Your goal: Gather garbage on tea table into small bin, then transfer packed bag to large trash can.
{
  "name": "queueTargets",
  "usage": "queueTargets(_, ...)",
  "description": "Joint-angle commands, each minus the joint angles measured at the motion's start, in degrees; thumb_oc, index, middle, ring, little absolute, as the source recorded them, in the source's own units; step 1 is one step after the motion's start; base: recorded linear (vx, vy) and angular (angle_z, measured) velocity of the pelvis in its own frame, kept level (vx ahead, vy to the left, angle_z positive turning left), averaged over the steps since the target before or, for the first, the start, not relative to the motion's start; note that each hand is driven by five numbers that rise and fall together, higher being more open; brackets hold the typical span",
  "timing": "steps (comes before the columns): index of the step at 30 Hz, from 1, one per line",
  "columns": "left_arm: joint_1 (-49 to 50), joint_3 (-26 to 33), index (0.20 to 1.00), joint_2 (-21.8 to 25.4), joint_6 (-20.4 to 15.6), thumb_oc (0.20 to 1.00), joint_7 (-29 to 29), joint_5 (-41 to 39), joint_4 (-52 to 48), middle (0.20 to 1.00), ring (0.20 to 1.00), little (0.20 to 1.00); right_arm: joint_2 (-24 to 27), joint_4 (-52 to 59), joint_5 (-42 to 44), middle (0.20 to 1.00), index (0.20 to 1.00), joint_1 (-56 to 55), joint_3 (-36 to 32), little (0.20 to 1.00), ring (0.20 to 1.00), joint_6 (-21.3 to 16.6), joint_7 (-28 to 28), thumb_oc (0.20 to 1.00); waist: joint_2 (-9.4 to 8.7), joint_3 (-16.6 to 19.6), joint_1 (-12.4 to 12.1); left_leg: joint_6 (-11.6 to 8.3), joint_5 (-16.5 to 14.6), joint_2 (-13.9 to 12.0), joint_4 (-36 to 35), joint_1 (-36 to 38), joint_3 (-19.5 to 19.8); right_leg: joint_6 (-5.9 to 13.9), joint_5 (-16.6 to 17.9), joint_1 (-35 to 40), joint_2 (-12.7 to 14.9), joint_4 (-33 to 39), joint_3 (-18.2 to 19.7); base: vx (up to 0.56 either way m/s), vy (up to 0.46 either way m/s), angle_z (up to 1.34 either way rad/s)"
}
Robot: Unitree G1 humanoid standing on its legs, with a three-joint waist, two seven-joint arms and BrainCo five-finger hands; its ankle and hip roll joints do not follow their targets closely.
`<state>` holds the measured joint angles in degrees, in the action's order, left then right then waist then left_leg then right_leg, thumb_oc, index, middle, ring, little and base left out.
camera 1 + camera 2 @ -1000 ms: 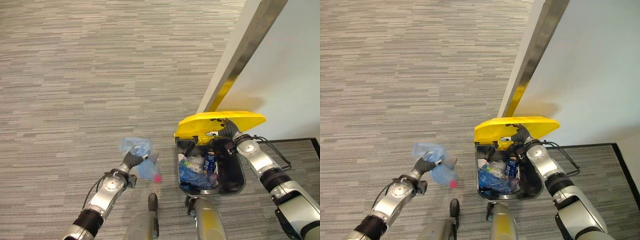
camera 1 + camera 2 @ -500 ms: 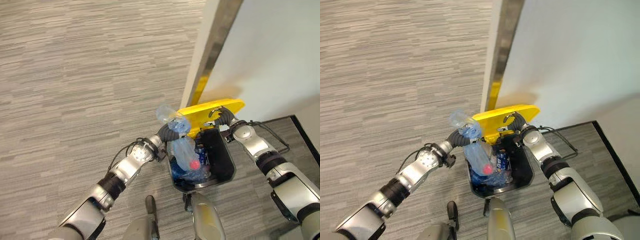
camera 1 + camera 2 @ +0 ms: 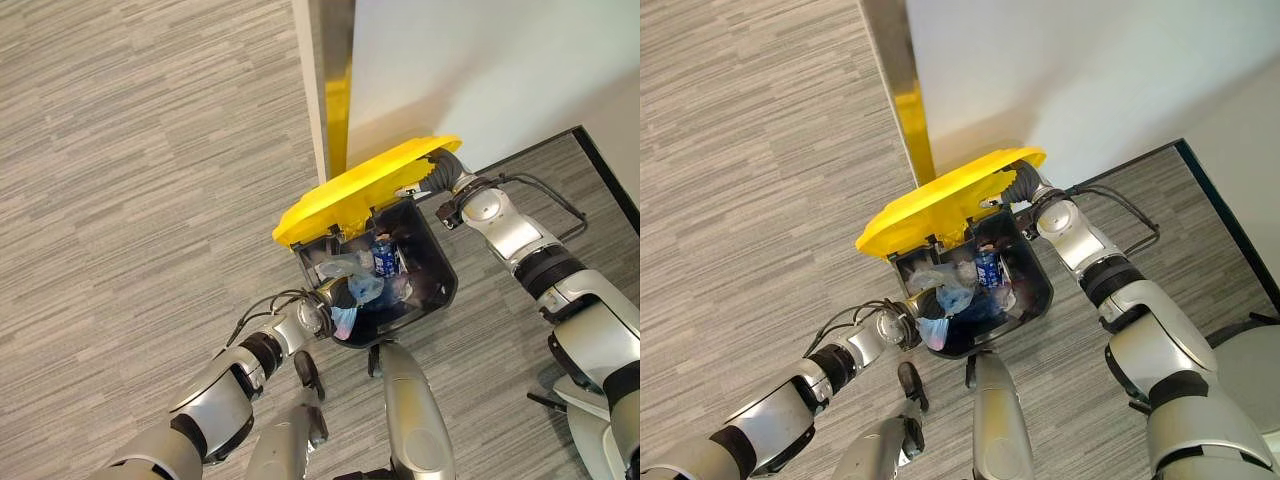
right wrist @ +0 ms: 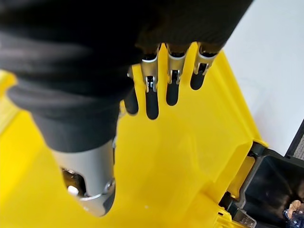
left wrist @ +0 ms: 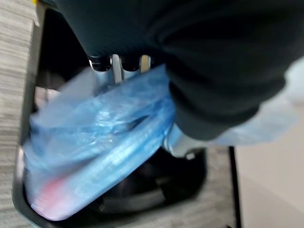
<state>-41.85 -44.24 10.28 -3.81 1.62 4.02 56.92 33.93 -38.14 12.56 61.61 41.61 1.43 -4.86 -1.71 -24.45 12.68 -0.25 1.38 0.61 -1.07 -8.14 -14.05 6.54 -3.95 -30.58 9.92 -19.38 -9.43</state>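
Observation:
The large black trash can [image 3: 441,291] stands by the wall with its yellow lid [image 3: 350,195] tipped up. My right hand [image 3: 1025,185] rests against the lid's underside at its right end, with its straight fingers [image 4: 152,95] flat against the yellow lid [image 4: 190,156]. My left hand [image 3: 328,296] reaches over the can's left rim, shut on a pale blue plastic bag [image 3: 347,318] that hangs inside the opening. In the left wrist view the blue bag [image 5: 95,142] bulges under my fingers [image 5: 116,66], with something pink-red at its low end.
Inside the can lie a blue drinks can [image 3: 385,258] and crumpled clear and blue plastic. A white wall with a metal corner strip [image 3: 335,60] rises right behind the can. Grey striped carpet [image 3: 130,150] spreads to the left. A black border line [image 3: 600,160] crosses the floor at right.
My left hand carried the blue bag from the can's left side over its rim and down into the opening. My right hand kept the lid up. The camera swung, shifting the whole scene.

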Motion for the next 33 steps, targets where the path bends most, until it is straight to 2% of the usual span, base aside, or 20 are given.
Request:
queueTargets(1, 1.8, 1.2, 1.0, -0.8, -0.3, 1.0, 2.9, 5.1, -2.1, 1.0, 1.0, 1.0, 0.0, 3.4, 0.8, 1.0, 1.0, 4.9, -0.6, 1.0, 1.0, -6.0, -2.7, 1.0, -0.84, 4.9, -1.3, -3.21, -17.6, -1.3, 7.1, 9.2, 2.6, 4.22, 15.7, -3.6, 3.7, 12.1, -0.3, 0.05, -0.03, -0.02)
queueTargets(6, 3.5, 3.8, 1.0, 0.6, 0.0, 1.0, 4.5, 7.2, -3.0, 1.0, 1.0, 1.0, 1.0, 6.5, -0.1, 1.0, 1.0, -1.0, -3.1, 1.0, 1.0, -6.7, -2.1, 1.0, -0.56, 6.2, -1.5, -3.26, -16.9, -1.3, 5.8, 9.9, 3.4, 4.3, 15.9, -3.1, 3.8, 12.5, -0.5, 0.01, -0.005, 0.01)
queueTargets(8, 4.6, 5.1, 1.0, 2.6, -0.4, 1.0, 4.3, 7.2, -5.6, 1.0, 1.0, 1.0, 1.8, 8.4, -0.4, 1.0, 1.0, -5.0, -4.8, 1.0, 1.0, -6.8, -1.4, 1.0, -0.44, 6.9, -1.8, -3.31, -17.1, -1.7, 5.8, 10.7, 3.7, 4.46, 15.6, -2.1, 3.6, 12.4, -0.5, 0.0, -0.007, 0.1)
queueTargets(13, 10.9, 9.9, 1.0, 8.4, -1.0, 1.0, 3.3, 3.8, -13.5, 1.0, 1.0, 1.0, 3.3, 12.5, -2.9, 1.0, 1.0, -15.5, -9.7, 1.0, 1.0, -5.8, 0.6, 1.0, -1.84, 8.4, -2.9, -3.08, -18.3, -1.7, 7.1, 12.6, 4.2, 4.57, 15.5, 1.1, 4.6, 12.2, -0.7, -0.03, 0.024, 0.13)
queueTargets(18, 23.9, 19.5, 1.0, 13.4, -1.4, 1.0, 2.0, -0.5, -19.3, 1.0, 1.0, 1.0, 0.5, 17.0, -5.5, 1.0, 1.0, -32.2, -17.6, 1.0, 1.0, -5.1, 3.5, 1.0, -4.83, 9.9, -4.5, -1.63, -21.3, -1.2, 11.0, 15.4, 3.6, 5.34, 16.7, 6.3, 5.3, 13.9, -0.7, -0.05, 0.065, 0.08)
queueTargets(21, 31.6, 26.3, 1.0, 15.9, -0.8, 1.0, 1.7, -1.9, -20.4, 1.0, 1.0, 1.0, -2.4, 18.2, -6.8, 1.0, 1.0, -42.1, -22.4, 1.0, 1.0, -4.9, 4.8, 1.0, -6.33, 9.2, -5.5, 0.0, -22.3, 0.7, 15.1, 14.7, 3.6, 6.81, 19.6, 7.8, 6.1, 16.2, -0.3, -0.16, 0.121, -0.11)
queueTargets(22, 33.4, 29.1, 1.0, 16.5, -0.6, 1.0, 1.7, -2.3, -19.7, 1.0, 1.0, 1.0, -3.6, 17.7, -7.6, 1.0, 1.0, -44.6, -23.8, 1.0, 1.0, -4.7, 5.0, 1.0, -6.69, 8.7, -5.7, 0.31, -22.0, 1.3, 15.9, 14.3, 3.3, 7.67, 21.5, 8.0, 6.7, 16.7, -0.5, -0.21, 0.116, -0.21)
queueTargets(24, 36.8, 32.8, 1.0, 16.9, -0.4, 1.0, 1.9, -3.2, -19.0, 1.0, 1.0, 1.0, -5.0, 16.0, -8.9, 1.0, 1.0, -48.4, -26.2, 1.0, 1.0, -4.6, 5.0, 1.0, -6.36, 8.2, -5.8, 0.79, -20.6, 1.4, 15.9, 13.3, 3.1, 8.31, 22.0, 8.0, 7.4, 16.6, -1.5, -0.26, 0.122, -0.12)
queueTargets(25, 37.7, 34.1, 1.0, 17.3, -0.4, 1.0, 1.7, -3.7, -19.0, 1.0, 1.0, 1.0, -5.5, 14.7, -9.7, 1.0, 1.0, -50.5, -27.3, 1.0, 1.0, -4.6, 4.9, 1.0, -5.78, 7.9, -6.0, 0.94, -19.3, 1.4, 15.9, 12.0, 3.5, 8.05, 19.8, 8.3, 6.8, 14.4, -0.6, -0.29, 0.122, 0.07)
queueTargets(27, 40.2, 36.2, 1.0, 18.2, -0.1, 1.0, 1.3, -4.1, -19.0, 1.0, 1.0, 1.0, -6.3, 13.4, -10.2, 1.0, 1.0, -54.2, -29.0, 1.0, 1.0, -4.4, 5.2, 1.0, -5.39, 8.6, -7.0, 1.7, -17.2, 1.9, 14.6, 10.3, 3.8, 5.99, 15.6, 9.7, 6.2, 10.3, 1.1, -0.28, 0.128, 0.15)
queueTargets(29, 43.1, 38.7, 1.0, 18.1, 0.2, 1.0, 1.0, -5.1, -19.4, 1.0, 1.0, 1.0, -6.6, 11.5, -10.7, 1.0, 1.0, -56.6, -30.2, 1.0, 1.0, -4.6, 5.1, 1.0, -3.77, 9.3, -8.0, 2.71, -14.6, 1.4, 11.6, 9.5, 3.5, 3.99, 11.3, 10.5, 4.3, 1.1, 2.1, -0.18, 0.112, -0.07)
queueTargets(30, 44.0, 39.8, 1.0, 18.0, 0.2, 1.0, 0.9, -5.7, -19.6, 1.0, 1.0, 1.0, -7.0, 11.2, -10.9, 1.0, 1.0, -57.8, -30.9, 1.0, 1.0, -4.6, 5.1, 1.0, -3.26, 9.8, -8.4, 2.74, -13.7, 1.2, 10.2, 9.4, 3.6, 3.52, 9.5, 11.2, 3.5, -1.2, 2.7, -0.08, 0.041, -0.34)
queueTargets(31, 45.1, 41.2, 1.0, 17.9, 0.2, 1.0, 0.9, -6.5, -19.5, 1.0, 1.0, 1.0, -7.5, 10.3, -10.6, 1.0, 1.0, -59.4, -31.8, 1.0, 1.0, -4.4, 5.0, 1.0, -2.91, 10.6, -8.9, 2.56, -12.9, 1.1, 8.9, 9.2, 3.6, 3.33, 7.2, 13.0, 2.8, -1.7, 2.2, -0.02, -0.022, -0.37)
queueTargets(33, 48.0, 43.2, 1.0, 16.9, -0.2, 1.0, 0.4, -8.8, -21.2, 1.0, 1.0, 1.0, -8.0, 9.4, -10.8, 1.0, 1.0, -61.4, -33.4, 1.0, 1.0, -4.4, 4.8, 1.0, -3.29, 12.4, -9.9, 1.63, -11.7, 1.3, 6.8, 9.2, 3.6, 2.59, 5.3, 18.6, 1.2, 4.1, 1.3, 0.04, -0.098, -0.13)
